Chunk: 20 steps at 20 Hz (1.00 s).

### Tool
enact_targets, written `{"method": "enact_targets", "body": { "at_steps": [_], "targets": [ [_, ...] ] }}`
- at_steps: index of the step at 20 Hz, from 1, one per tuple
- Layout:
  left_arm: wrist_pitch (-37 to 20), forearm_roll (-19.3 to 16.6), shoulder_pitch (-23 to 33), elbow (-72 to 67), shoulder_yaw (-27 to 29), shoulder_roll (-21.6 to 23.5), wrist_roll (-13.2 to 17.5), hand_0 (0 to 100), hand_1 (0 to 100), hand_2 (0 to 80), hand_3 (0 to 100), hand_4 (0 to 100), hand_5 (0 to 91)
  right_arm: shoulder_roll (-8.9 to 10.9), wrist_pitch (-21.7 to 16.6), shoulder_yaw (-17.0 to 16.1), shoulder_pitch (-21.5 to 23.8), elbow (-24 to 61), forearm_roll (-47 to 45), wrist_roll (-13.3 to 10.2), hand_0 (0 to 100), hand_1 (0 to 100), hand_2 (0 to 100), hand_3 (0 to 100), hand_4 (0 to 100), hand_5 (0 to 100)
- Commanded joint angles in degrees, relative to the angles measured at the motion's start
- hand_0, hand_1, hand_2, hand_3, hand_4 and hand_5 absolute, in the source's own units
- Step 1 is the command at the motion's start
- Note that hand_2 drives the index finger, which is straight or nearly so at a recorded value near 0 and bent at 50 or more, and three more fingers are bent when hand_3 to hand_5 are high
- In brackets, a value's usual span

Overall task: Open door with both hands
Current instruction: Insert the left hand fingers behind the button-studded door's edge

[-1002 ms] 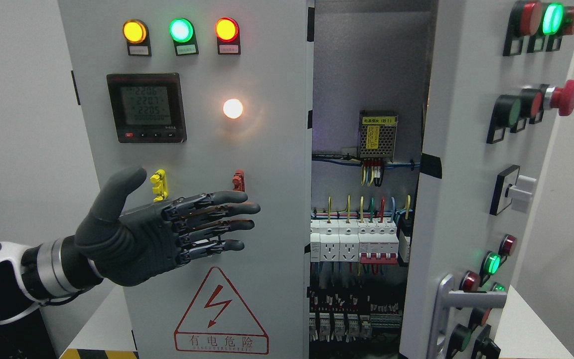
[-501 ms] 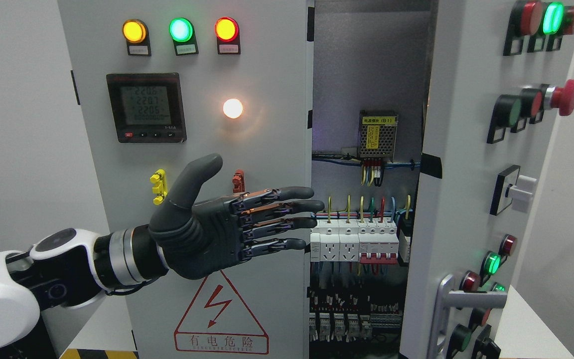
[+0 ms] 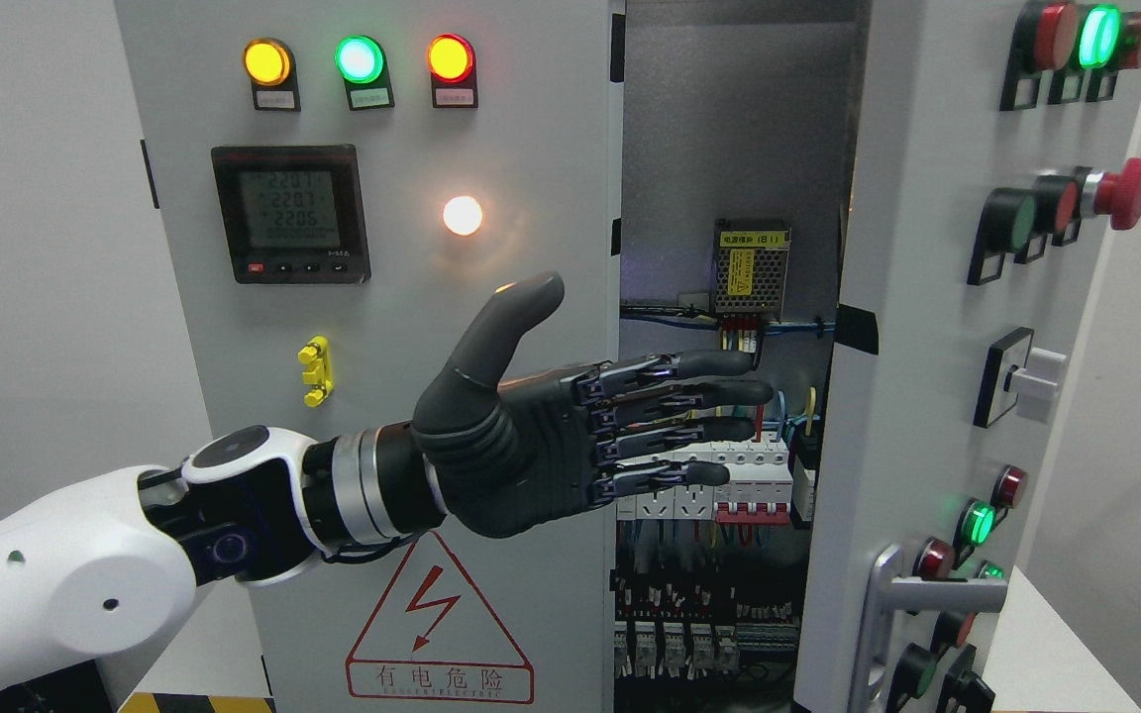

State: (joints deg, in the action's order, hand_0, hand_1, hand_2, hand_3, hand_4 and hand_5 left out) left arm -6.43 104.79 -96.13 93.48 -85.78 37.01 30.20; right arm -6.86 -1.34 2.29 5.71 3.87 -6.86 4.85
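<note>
The right door (image 3: 937,327) stands swung well out from the cabinet (image 3: 729,149), hinged at its right side, so its grey face turns away at an angle. That face carries red and green buttons, a red mushroom button, a rotary switch, and a silver lever handle (image 3: 912,594) low near its free edge. The left door (image 3: 531,129) sits closed or nearly so against the cabinet, flat on, with three lamps, a meter and a warning triangle.
</note>
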Motion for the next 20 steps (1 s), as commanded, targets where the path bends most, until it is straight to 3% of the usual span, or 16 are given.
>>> {"method": "enact_targets", "body": {
  "at_steps": [1, 4, 14, 18, 20],
  "targets": [
    [0.0, 0.3, 0.0, -4.2, 1.7, -11.5, -0.6, 0, 0, 0.0, 0, 0, 0.0, 0.00, 0.0, 0.0, 0.0, 0.0, 0.0, 0.0, 38, 0, 0, 0, 0, 0],
    [0.0, 0.2, 0.0, -4.8, 1.7, -13.4, -4.0, 0, 0, 0.0, 0, 0, 0.0, 0.00, 0.0, 0.0, 0.0, 0.0, 0.0, 0.0, 38, 0, 0, 0, 0, 0],
    [-0.1, 0.1, 0.1, -4.8, 1.7, -18.1, -10.4, 0, 0, 0.0, 0, 0, 0.0, 0.00, 0.0, 0.0, 0.0, 0.0, 0.0, 0.0, 38, 0, 0, 0, 0, 0],
    [-0.2, 0.0, 0.2, -4.7, 1.9, -19.2, -15.3, 0, 0, 0.0, 0, 0, 0.0, 0.00, 0.0, 0.0, 0.0, 0.0, 0.0, 0.0, 38, 0, 0, 0, 0, 0],
    [-0.2, -0.3, 0.1, -4.7, 2.0, -20.2, -15.4, 0, 0, 0.0, 0, 0, 0.0, 0.00, 0.0, 0.0, 0.0, 0.0, 0.0, 0.0, 38, 0, 0, 0, 0, 0]
  ]
}}
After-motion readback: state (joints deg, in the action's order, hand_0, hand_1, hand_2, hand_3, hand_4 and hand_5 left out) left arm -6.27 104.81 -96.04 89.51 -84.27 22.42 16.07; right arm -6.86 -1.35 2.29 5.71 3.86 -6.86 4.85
